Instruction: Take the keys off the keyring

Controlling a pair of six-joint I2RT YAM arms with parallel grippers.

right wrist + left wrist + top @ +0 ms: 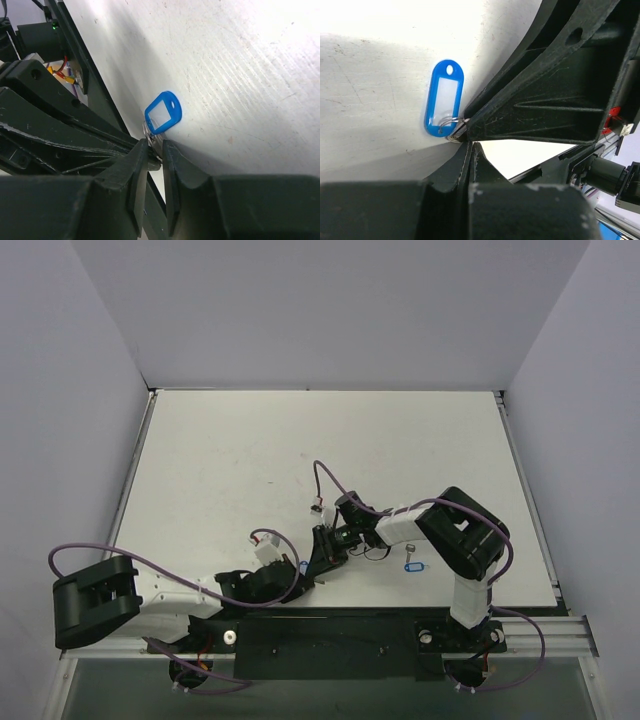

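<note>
The keyring's blue tag [444, 104] with its white window lies on the white table, and its thin metal ring [454, 131] sits at the tag's lower end. It also shows in the right wrist view [162, 112] and the top view [303, 565]. My left gripper [470, 144] is shut, its tips at the ring. My right gripper [156, 150] comes from the opposite side. Its jaws stand a narrow gap apart, closing on a small silver piece beside the ring, apparently the key [156, 159]. Most of the key is hidden. Both grippers meet tip to tip [312, 566].
A second blue tag [412, 565] lies on the table right of the grippers, with a small dark thing [409, 549] just behind it. The right arm's elbow [465, 535] stands beside it. Purple cables loop above both wrists. The table's near edge rail [330, 625] is close.
</note>
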